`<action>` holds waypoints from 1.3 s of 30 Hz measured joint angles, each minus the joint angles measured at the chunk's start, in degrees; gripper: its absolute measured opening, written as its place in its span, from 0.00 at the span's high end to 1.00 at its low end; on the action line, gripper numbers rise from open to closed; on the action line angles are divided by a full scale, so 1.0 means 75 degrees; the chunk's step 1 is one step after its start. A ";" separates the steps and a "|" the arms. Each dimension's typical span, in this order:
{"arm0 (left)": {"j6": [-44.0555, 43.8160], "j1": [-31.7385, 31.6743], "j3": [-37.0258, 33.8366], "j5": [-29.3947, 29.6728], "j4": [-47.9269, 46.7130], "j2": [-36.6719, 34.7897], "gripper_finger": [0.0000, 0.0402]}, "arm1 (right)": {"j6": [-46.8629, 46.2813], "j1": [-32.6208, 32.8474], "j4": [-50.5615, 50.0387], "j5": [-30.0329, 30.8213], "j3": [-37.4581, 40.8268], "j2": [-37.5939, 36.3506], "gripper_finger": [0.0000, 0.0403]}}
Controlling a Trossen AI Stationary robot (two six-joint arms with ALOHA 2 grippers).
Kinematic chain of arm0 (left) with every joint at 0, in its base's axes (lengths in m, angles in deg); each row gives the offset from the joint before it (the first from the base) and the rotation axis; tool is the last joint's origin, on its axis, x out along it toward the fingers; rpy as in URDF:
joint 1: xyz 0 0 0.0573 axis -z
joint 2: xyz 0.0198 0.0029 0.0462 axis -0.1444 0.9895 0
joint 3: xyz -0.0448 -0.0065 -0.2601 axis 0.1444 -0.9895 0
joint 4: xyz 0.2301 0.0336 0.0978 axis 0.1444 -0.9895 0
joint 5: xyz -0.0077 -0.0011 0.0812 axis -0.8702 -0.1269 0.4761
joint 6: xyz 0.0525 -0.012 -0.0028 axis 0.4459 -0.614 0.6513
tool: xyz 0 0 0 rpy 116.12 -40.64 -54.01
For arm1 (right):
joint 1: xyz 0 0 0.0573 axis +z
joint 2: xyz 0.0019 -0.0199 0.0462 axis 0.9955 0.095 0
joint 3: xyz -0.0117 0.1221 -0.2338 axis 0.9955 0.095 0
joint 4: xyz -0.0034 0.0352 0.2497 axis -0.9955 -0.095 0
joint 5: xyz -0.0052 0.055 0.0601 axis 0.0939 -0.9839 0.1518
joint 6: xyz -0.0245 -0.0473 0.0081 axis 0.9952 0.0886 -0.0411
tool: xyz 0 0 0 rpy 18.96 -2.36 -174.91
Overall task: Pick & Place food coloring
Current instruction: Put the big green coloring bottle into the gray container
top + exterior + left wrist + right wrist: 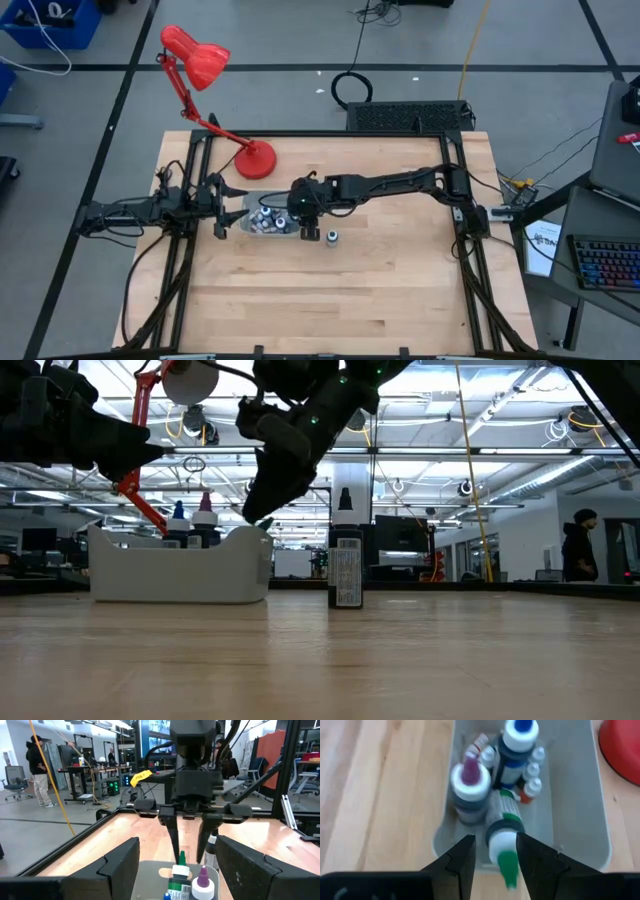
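1. Sitting on the wooden table (340, 300), a translucent grey tray (580, 810) holds the food coloring bottles (268, 221) clustered together.
2. In the right wrist view, the tray contains a purple-tipped bottle (470, 790), a blue-tipped bottle (519, 742) and several tiny white-capped bottles (532, 777) beside it.
3. A green-tipped bottle (504, 837) lies tilted at the tray's near end, its cap between the fingers of the right gripper (495, 862); the fingers flank the cap closely, but whether they press on it I cannot tell.
4. One bottle (345, 565) stands upright on the table outside the tray, near it; its label carries print too small to read.
5. The left gripper (215, 212) hovers at the tray's other end, fingers spread and holding nothing.
6. A yellow tag (140, 777) on the right arm bears writing I cannot read.
7. A red desk lamp (200, 60) stands behind the tray.
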 joint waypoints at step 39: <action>0.0003 0.0002 0.0000 0.0001 -0.0001 -0.0001 0.36 | 0.0419 -0.0067 -0.0484 0.0284 0.0000 0.0087 0.68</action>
